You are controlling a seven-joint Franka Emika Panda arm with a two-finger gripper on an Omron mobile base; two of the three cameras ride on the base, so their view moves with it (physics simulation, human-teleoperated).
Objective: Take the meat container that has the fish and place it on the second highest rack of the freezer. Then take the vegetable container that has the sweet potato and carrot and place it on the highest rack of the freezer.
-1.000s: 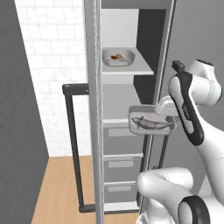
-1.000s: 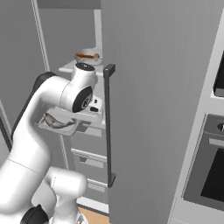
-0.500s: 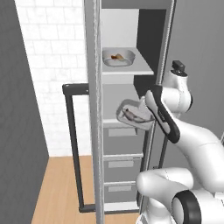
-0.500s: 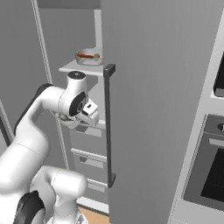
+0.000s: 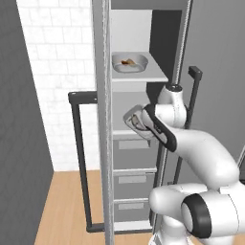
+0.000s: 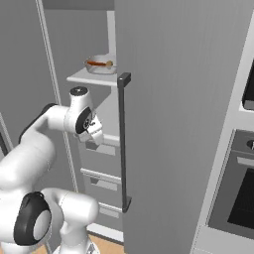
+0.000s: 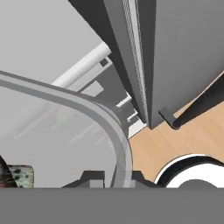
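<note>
The meat container (image 5: 135,119) hangs tilted inside the open freezer (image 5: 103,143), just above the second shelf (image 5: 143,136). My gripper (image 5: 145,122) is shut on its rim. In the hand view the tray's curved rim (image 7: 119,135) runs between my gripper's (image 7: 116,176) fingertips, and a speckled bit of the fish (image 7: 15,176) shows at the lower left. In the right base view my gripper (image 6: 95,133) sits at the second shelf (image 6: 110,141). The vegetable container (image 5: 129,63), holding the carrot (image 6: 99,63) and the sweet potato, rests on the highest rack (image 5: 143,74).
Grey drawers (image 5: 134,179) fill the freezer below the shelves. Long black bar handles stand on the left door (image 5: 79,158) and on the right door (image 6: 122,144), close beside my arm. An oven (image 6: 238,193) is at the right. Wooden floor (image 5: 67,206) lies below.
My arm has swung the meat container left, from in front of the freezer into the cabinet at the second shelf, and the tray now tilts more. The vegetable container has not moved.
</note>
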